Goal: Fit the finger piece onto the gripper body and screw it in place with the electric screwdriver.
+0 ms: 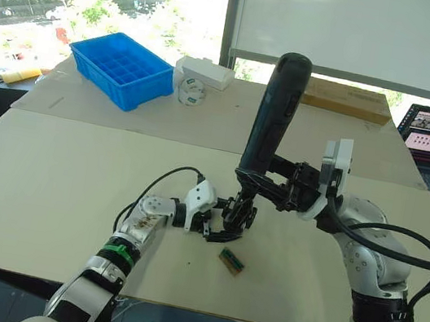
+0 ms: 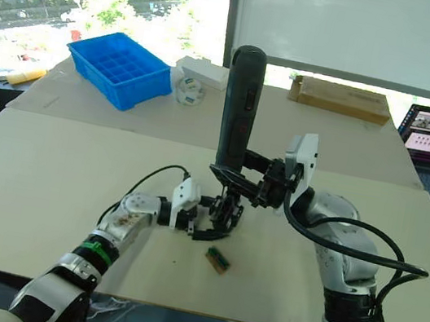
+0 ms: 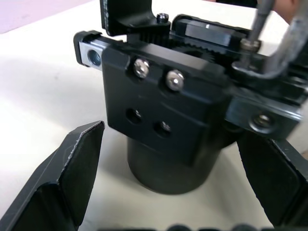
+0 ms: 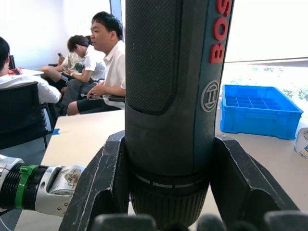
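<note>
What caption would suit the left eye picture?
Right pincer holds the electric screwdriver upright over the gripper body, beside the left pincer.

Crowded centre, open bench around

The electric screwdriver (image 1: 274, 121) stands over the gripper body (image 1: 236, 216); a small block (image 1: 231, 261) lies at 6 o'clock; bench (image 1: 56, 176) at 9 is bare.

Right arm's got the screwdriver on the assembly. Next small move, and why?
Probably run the electric screwdriver with light downward pressure: its bit already meets a screw atop the gripper body, and the left tool flanks the body's base, still open around it.
</note>
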